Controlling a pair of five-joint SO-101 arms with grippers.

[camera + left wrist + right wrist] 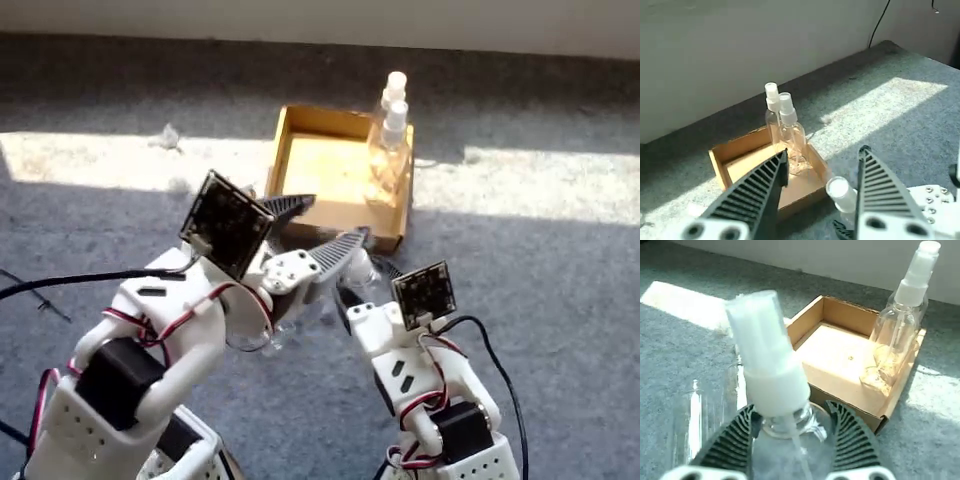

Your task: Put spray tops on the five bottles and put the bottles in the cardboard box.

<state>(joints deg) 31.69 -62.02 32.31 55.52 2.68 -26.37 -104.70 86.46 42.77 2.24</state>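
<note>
Just before the cardboard box (278, 150), two grippers:
- Right gripper (790, 412): fingers closed round the neck of a clear bottle (790, 452), held upright; a white spray top (767, 355) sits on the neck.
- Left gripper (824, 155): fingers spread wide, holding nothing; the held bottle's top lies between them, close to one finger, contact not discernible.
- Surface: grey carpet (540, 270), crossed by a band of sunlight; pale wall (740, 50) behind, black cable (880, 22) hanging down it.
- Two bottles (390, 150) with spray tops stand upright together against one wall inside the box.
- Another clear bottle (692, 412) lies on the carpet beside the held one.
</note>
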